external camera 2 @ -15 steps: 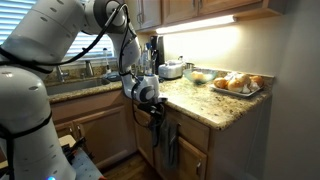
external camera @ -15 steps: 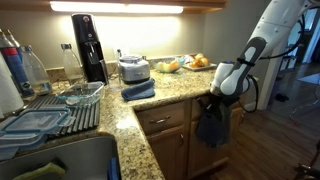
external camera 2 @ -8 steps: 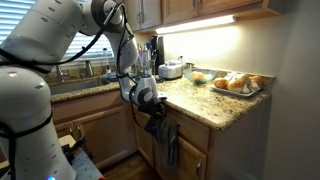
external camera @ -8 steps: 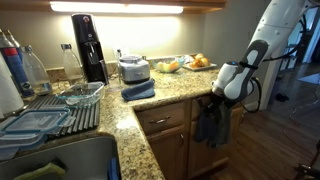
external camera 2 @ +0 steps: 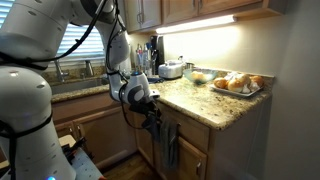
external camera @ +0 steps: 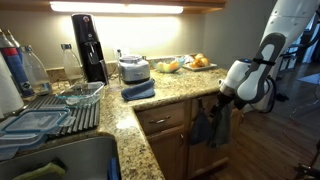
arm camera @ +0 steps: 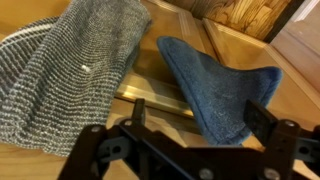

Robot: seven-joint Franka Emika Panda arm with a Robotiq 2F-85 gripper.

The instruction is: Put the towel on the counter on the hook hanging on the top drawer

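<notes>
Gripper (arm camera: 198,128) is released. The wrist view shows both fingers (arm camera: 135,118) spread wide with nothing pinched.

The towel (arm camera: 215,85) hangs just beyond them against the wood, narrowing toward the fingers. The wrist view separates it from the grey-green towel (arm camera: 70,70) hanging just left of it. A brass-coloured bar (arm camera: 160,98) shows between the two. I can't make out the hook in any view.

The exterior views also split the cloths. I see dark fabric on the top drawer (external camera: 162,120), under the edge of the counter (external camera: 175,88), with the gripper just beside it on the right. What they do add is a folded blue towel (external camera: 138,90) lying on the counter near a steel appliance (external camera: 133,68).

Containers:
- The dish rack (external camera: 75,118) on the far left holds clear plastic tubs (external camera: 30,122) and a glass bowl (external camera: 85,95).
- The sink (external camera: 80,150) at near left has something green (external camera: 40,172) at its bottom.
- The tray (external camera 2: 243,93) on the right carries what look like onions and garlic.
</notes>
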